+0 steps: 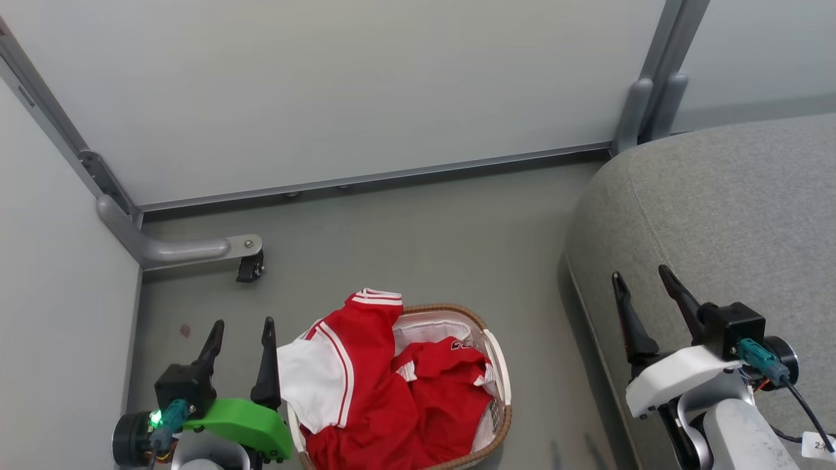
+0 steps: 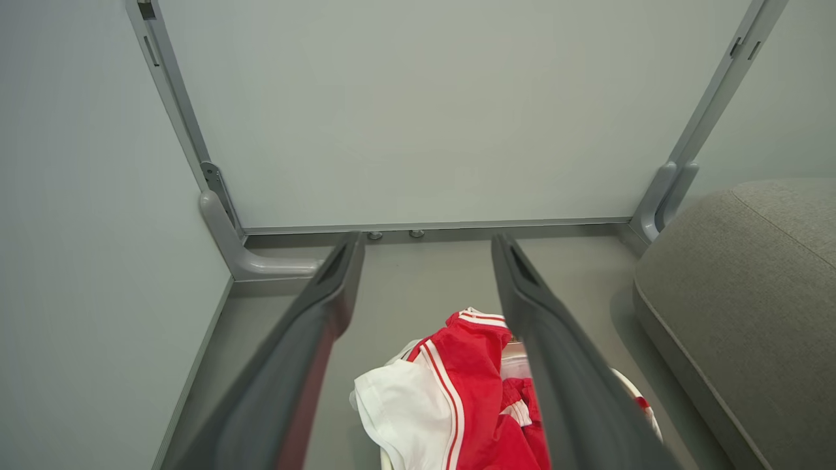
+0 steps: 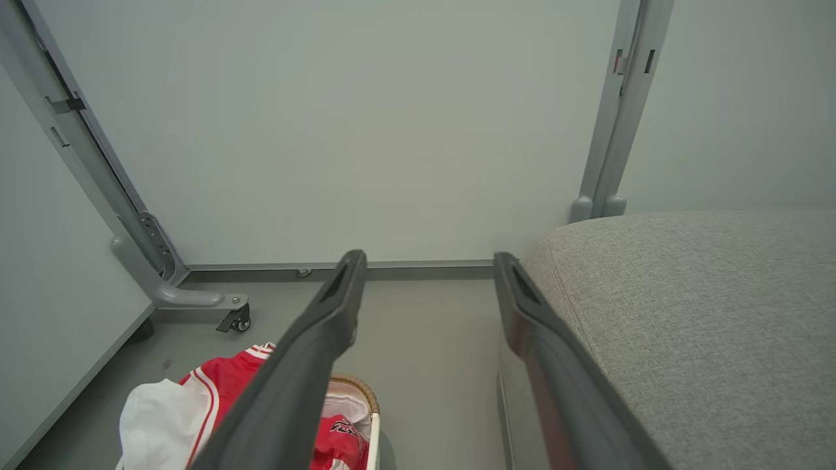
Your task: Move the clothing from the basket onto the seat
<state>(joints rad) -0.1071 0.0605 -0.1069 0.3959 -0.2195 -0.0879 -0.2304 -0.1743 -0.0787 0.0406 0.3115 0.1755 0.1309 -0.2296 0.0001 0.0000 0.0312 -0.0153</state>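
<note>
Left hand (image 1: 243, 322) and right hand (image 1: 639, 271) agape, empty; red clothing (image 1: 372, 391), white-sleeved, stripe-trimmed, in cream basket (image 1: 499, 356), lettering perhaps dark.

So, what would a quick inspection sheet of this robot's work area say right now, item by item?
Surface: grey floor.
Job's things: two red garments piled in the basket, a white sleeve hanging over its rim; grey sofa to the right, no clothing on the part in view.
Clutter: a small reddish mark on the floor.
Grippers: left gripper open beside the basket; right gripper open over the sofa's edge; both hold nothing.
Cables: teal plug with a black lead at the right wrist.
Surroundings: pale partition panels in grey frames, one castor foot.
</note>
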